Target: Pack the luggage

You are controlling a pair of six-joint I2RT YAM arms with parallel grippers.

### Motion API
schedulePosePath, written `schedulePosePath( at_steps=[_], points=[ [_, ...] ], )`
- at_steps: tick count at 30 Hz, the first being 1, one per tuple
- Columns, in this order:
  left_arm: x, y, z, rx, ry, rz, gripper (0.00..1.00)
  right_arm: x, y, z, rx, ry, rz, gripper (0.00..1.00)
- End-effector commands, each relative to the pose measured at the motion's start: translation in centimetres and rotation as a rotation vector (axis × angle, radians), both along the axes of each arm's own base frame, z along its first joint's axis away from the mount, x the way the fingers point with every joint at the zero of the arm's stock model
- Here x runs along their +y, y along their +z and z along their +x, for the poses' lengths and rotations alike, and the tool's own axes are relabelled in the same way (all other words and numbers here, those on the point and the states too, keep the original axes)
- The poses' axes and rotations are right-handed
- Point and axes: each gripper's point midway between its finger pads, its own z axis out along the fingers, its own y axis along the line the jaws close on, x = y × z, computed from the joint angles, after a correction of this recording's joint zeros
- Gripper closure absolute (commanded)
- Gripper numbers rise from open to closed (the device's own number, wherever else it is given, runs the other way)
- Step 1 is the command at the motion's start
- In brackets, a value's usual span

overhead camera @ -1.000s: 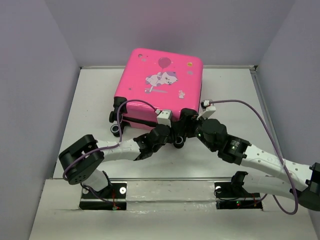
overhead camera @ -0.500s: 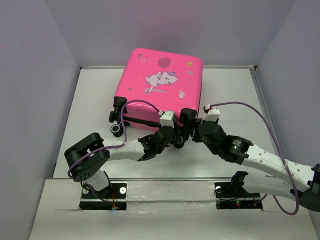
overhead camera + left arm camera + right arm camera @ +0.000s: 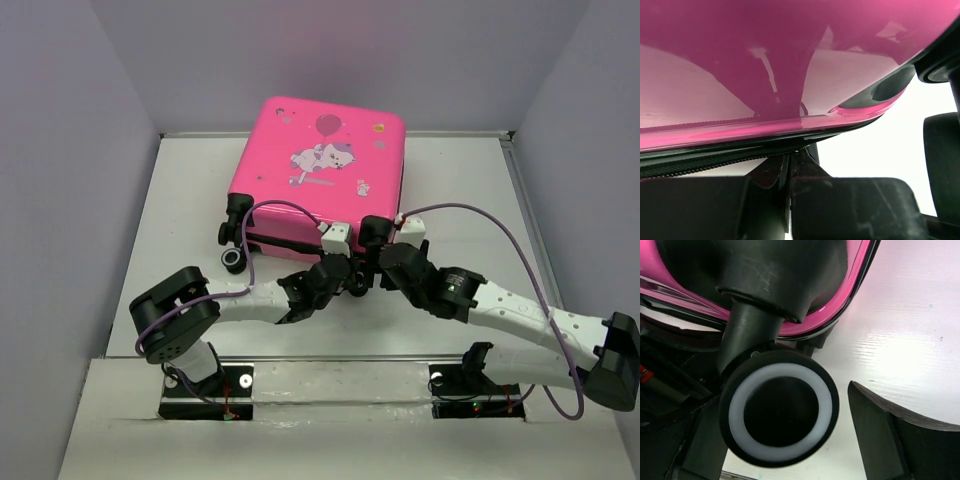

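Atop white table (image 3: 180, 200), glossy pink rounded luggage (image 3: 320, 160), white-ringed black wheel (image 3: 780, 410)

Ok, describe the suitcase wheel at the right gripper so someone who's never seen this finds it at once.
Find the hot-pink suitcase lying flat on the table and follow its wheeled edge to the right corner. There a black wheel with a white ring sits between the open fingers of the right gripper; the left corner's wheel stands alone, no gripper near it.
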Motion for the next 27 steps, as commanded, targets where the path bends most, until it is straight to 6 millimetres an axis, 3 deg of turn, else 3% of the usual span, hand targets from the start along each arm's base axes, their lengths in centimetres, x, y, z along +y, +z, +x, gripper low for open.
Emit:
schedulePosePath(
  at_steps=[1, 10, 11, 16, 19, 20, 22, 26, 27],
  points=[
    [0.8, 4.5, 3.0, -0.125, 0.144, -0.086, 0.94, 0.5, 1.9, 1.4, -0.049, 0.0, -0.063, 0.08],
    [1.9, 3.6, 2.6, -0.126, 0.149, -0.051, 0.94, 1.0, 2.9, 2.9, -0.079, -0.016, -0.144, 0.09],
    [2.1, 3.5, 2.6, -0.126, 0.15, -0.046, 0.94, 0.6, 3.0, 3.2, -0.091, -0.03, -0.168, 0.2],
    [3.1, 3.4, 2.4, -0.134, 0.166, -0.023, 0.94, 0.9, 2.0, 3.3, -0.062, -0.007, -0.196, 0.38],
    [4.0, 3.7, 2.6, -0.141, 0.178, -0.015, 0.94, 0.3, 1.1, 3.1, -0.043, -0.007, -0.207, 0.65],
    [4.5, 3.8, 2.7, -0.142, 0.185, -0.003, 0.94, -0.4, 0.6, 3.0, -0.03, -0.018, -0.224, 0.79],
    [5.3, 3.9, 2.8, -0.142, 0.201, 0.011, 0.94, -2.0, 0.9, 2.7, -0.031, -0.044, -0.225, 0.93],
    [8.9, 4.1, 3.1, -0.126, 0.268, 0.019, 0.94, -6.0, 0.6, 2.4, -0.023, -0.121, -0.213, 0.93],
    [10.1, 3.4, 3.0, -0.112, 0.284, 0.029, 0.94, -6.6, 0.7, 2.3, -0.027, -0.131, -0.205, 0.93]
  ],
)
